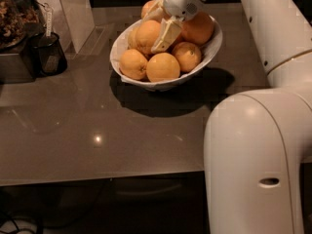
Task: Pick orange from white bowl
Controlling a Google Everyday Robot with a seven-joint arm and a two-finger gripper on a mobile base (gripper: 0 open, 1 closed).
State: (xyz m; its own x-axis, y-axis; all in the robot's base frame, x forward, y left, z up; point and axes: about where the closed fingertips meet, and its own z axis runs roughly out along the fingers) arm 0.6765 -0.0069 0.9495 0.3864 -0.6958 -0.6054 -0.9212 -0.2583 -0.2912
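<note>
Orange (144, 35): large, dimpled, dull-skinned, at 10 o'clock in white bowl (162, 85). Gripper (155, 32) angled down from 1 o'clock, fingers apart (straddling orange).

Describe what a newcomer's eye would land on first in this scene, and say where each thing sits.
The white bowl heaped with oranges stands out against the dark table, towards the back. The gripper reaches down into the pile, against the big orange at the top left of the heap. The robot's bulky white body fills the lower right foreground.
</note>
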